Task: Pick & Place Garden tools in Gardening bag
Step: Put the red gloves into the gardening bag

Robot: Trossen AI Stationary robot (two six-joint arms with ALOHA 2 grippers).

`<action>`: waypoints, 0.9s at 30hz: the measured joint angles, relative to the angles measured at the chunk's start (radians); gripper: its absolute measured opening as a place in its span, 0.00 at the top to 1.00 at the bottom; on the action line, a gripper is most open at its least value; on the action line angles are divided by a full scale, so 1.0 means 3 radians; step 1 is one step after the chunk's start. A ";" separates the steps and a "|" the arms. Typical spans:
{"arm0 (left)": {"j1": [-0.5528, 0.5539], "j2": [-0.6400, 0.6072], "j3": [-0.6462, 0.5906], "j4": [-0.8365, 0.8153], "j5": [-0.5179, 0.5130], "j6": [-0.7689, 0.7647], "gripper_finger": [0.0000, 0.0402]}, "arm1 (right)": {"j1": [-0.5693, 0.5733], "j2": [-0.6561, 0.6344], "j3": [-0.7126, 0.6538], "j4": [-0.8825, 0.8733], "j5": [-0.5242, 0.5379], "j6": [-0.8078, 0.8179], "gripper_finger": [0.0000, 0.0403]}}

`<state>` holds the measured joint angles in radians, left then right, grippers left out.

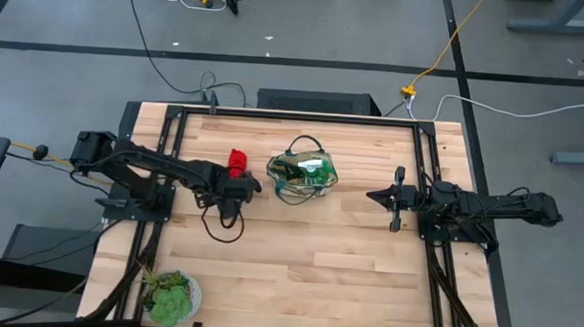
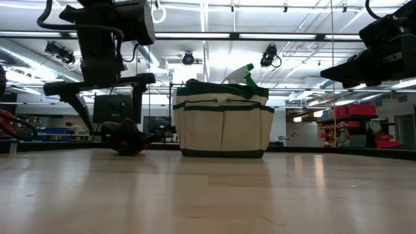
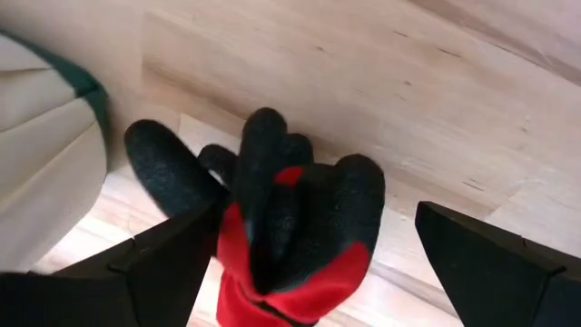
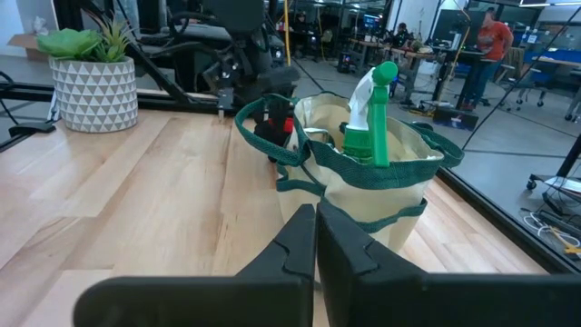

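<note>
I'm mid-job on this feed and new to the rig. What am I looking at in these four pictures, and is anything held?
Two dark robot arms work at a wooden table. One picture looks straight down, one looks level across the tabletop, and two come from cameras on the arms' wrists. The tan bag stands mid-table with a green spray bottle already inside. A red-and-black glove lies beside the bag. The left gripper is over that glove with its jaws open on either side, gripping nothing yet. The right gripper waits off to the bag's other side, jaws shut and empty. A potted succulent sits at one corner.

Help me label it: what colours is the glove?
Red and black glove, clearest in the left wrist view.
</note>
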<state>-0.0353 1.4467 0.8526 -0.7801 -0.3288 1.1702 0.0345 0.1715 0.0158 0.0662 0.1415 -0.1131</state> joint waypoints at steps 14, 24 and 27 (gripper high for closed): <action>0.0042 0.0001 -0.0146 0.0259 -0.0056 0.0253 0.04 | 0.0000 0.0000 0.0000 0.0000 -0.0001 -0.0001 0.96; 0.0150 0.0131 -0.0147 0.0317 -0.0017 0.0442 0.04 | 0.0000 0.0001 0.0000 0.0001 -0.0001 0.0000 0.96; 0.0149 0.0215 -0.0147 0.0358 -0.0068 0.0493 0.05 | -0.0001 0.0001 0.0000 0.0000 -0.0001 0.0000 0.96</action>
<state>0.0093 1.5112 0.8085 -0.6727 -0.3492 1.3182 0.0342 0.1718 0.0158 0.0662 0.1413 -0.1132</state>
